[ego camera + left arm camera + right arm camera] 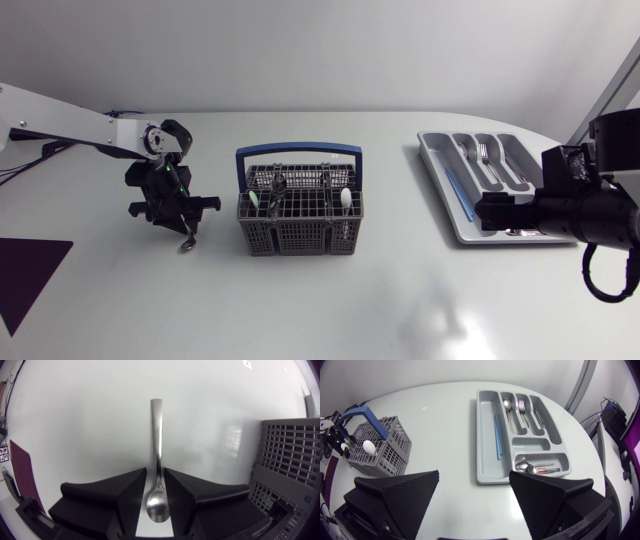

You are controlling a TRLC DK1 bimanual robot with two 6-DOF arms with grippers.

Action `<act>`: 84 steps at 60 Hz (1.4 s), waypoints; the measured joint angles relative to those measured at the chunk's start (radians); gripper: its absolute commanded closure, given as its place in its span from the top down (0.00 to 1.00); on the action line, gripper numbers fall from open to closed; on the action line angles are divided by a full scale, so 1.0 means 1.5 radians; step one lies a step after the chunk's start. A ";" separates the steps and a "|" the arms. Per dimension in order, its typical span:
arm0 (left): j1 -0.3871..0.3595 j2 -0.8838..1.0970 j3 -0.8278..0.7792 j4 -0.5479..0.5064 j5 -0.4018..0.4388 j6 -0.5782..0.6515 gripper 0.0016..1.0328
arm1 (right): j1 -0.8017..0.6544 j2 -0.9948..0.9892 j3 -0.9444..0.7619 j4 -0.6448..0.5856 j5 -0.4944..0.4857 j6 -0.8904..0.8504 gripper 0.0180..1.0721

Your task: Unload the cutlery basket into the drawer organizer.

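One spoon (156, 435) sits clamped in left hand (180, 226), frame left; carry it high over basket (300, 236) to organizer (436, 152).

This is a robotics lab bench rather than a home kitchen. A plain white table (330, 310) carries kitchen things standing loose on its surface. A grey cutlery basket (300, 215) with a blue handle stands just beside the left gripper (182, 228). A grey drawer organizer (485, 460) lies ahead of the right gripper (475, 477). The silver-grey left arm (70, 125) and the black right arm (600, 215), which has a loop of exposed cable, come in from either side. A dark purple sheet (30, 270) lies flat on the table, on the left gripper's side away from the basket.
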 measured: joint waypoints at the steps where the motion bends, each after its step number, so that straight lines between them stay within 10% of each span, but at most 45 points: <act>1: 0.000 0.000 0.000 0.000 0.000 0.000 0.16 | 0.000 0.000 0.000 0.000 0.000 0.000 0.96; 5: 0.000 0.000 0.000 0.001 0.000 0.001 0.03 | 0.000 0.000 -0.001 0.000 0.000 0.000 0.96; 45: -0.007 -0.213 -0.073 -0.036 -0.005 0.084 0.04 | 0.000 -0.010 -0.001 -0.015 -0.029 -0.013 0.96; 84: -0.298 -0.586 -0.138 -0.040 -0.008 0.253 0.03 | 0.000 -0.013 0.028 -0.123 -0.139 -0.132 0.95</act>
